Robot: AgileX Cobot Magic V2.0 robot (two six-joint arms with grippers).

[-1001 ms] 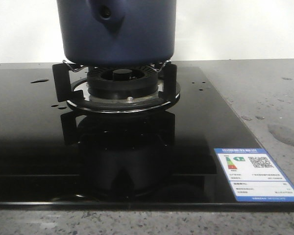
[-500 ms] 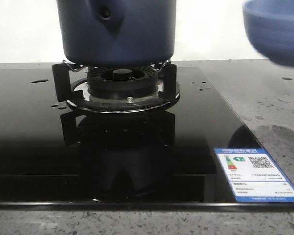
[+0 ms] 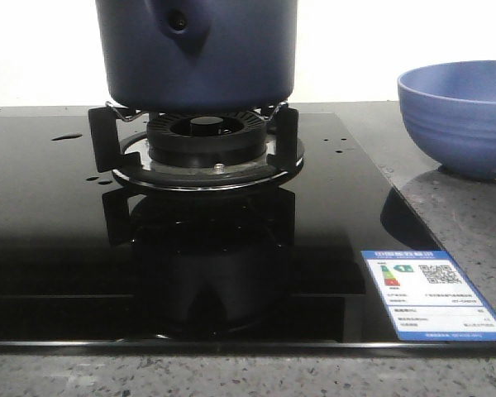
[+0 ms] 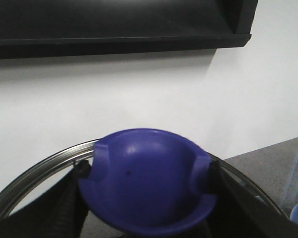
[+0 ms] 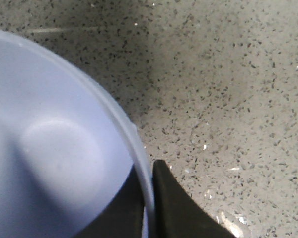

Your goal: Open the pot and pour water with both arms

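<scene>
The dark navy pot (image 3: pixel 198 58) stands on the burner (image 3: pixel 205 145), its handle stub with a round hole (image 3: pixel 178 21) facing me; its top is out of the front view. In the left wrist view my left gripper (image 4: pixel 146 173) is shut on the blue knob (image 4: pixel 144 193) of a glass lid with a steel rim (image 4: pixel 35 171), held up against the white wall. My right gripper (image 5: pixel 150 171) is shut on the rim of the lighter blue bowl (image 5: pixel 49 148), which sits low at the right over the counter (image 3: pixel 459 116). Small water drops (image 3: pixel 66 136) lie on the cooktop.
The black glass cooktop (image 3: pixel 58 231) carries a label sticker (image 3: pixel 430 294) at its front right corner. The speckled grey counter (image 3: pixel 463 223) lies to its right and shows wet glossy spots (image 5: pixel 233 225) beside the bowl. A dark hood (image 4: pixel 114 22) hangs above the wall.
The blue bowl came into view at the upper right and has come down to the counter beside the cooktop. The pot has not moved.
</scene>
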